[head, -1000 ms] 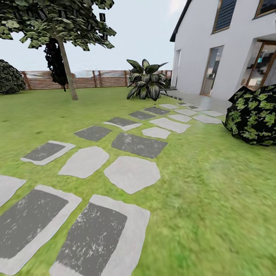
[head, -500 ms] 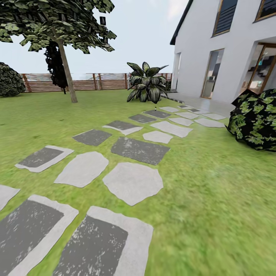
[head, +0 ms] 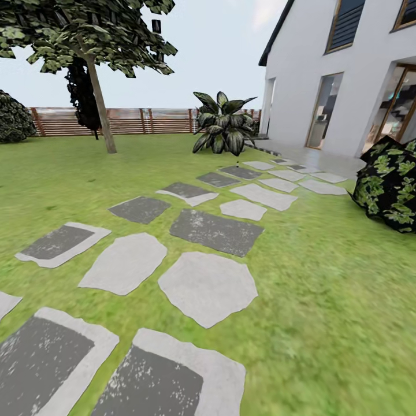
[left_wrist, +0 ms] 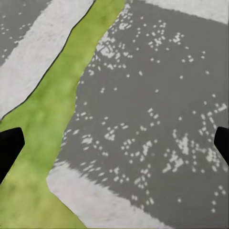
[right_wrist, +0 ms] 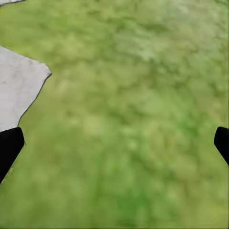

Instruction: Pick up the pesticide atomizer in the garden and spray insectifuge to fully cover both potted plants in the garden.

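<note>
Two rows of stepping stones (head: 208, 289) cross the garden lawn (head: 323, 300) in head view, running twd a white house (head: 323, 86); striped leafy plant (head: 224, 124), tree (head: 95, 69), slatted fence (head: 144, 120) behind, dark bush (head: 390, 185) at right. Left wrist view: left gripper (left_wrist: 114, 148) fingers (left_wrist: 8, 150) spread wide, nothing btwn, over a dark stone and grass strip. Right wrist view: right gripper (right_wrist: 114, 145) fingers (right_wrist: 8, 145) wide too, over grass beside a pale stone.

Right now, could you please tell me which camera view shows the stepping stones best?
The head view: the stepping stones run as a whole path across the lawn toward the house. The left wrist view shows one dark speckled slab up close, the right wrist view just a pale stone's corner beside grass.
</note>
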